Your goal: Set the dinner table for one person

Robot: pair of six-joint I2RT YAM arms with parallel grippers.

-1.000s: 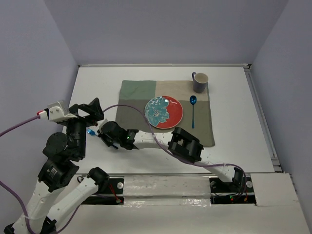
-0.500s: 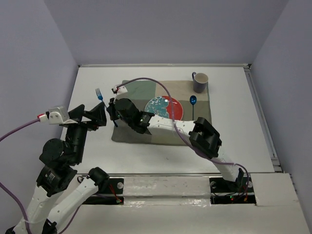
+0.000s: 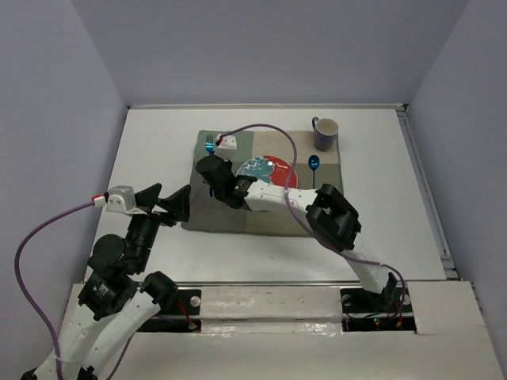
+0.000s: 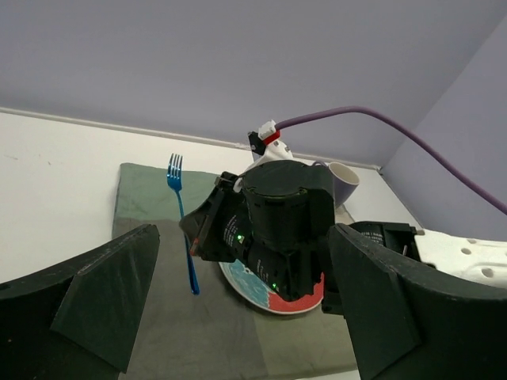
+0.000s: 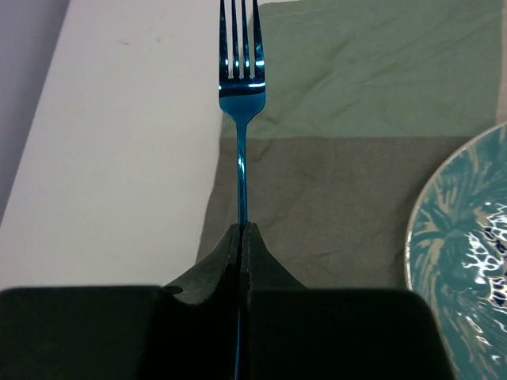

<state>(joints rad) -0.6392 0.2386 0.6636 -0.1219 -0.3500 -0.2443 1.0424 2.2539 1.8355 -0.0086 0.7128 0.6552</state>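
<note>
Top external view: the right gripper (image 5: 240,229) is clamped on the handle of a blue fork (image 5: 242,95), holding it over the left side of the green-and-beige mat (image 3: 317,210), just left of the red-and-teal plate (image 3: 281,170). From the left wrist camera the fork stands nearly upright, tines up; I cannot tell whether its lower end touches the cloth. The left gripper (image 3: 170,202) hovers near the mat's front left corner, fingers spread wide, holding nothing. A mug (image 3: 325,134) and blue spoon (image 3: 313,178) sit on the mat's right side. The mat lies on the white dinner table (image 3: 158,142).
</note>
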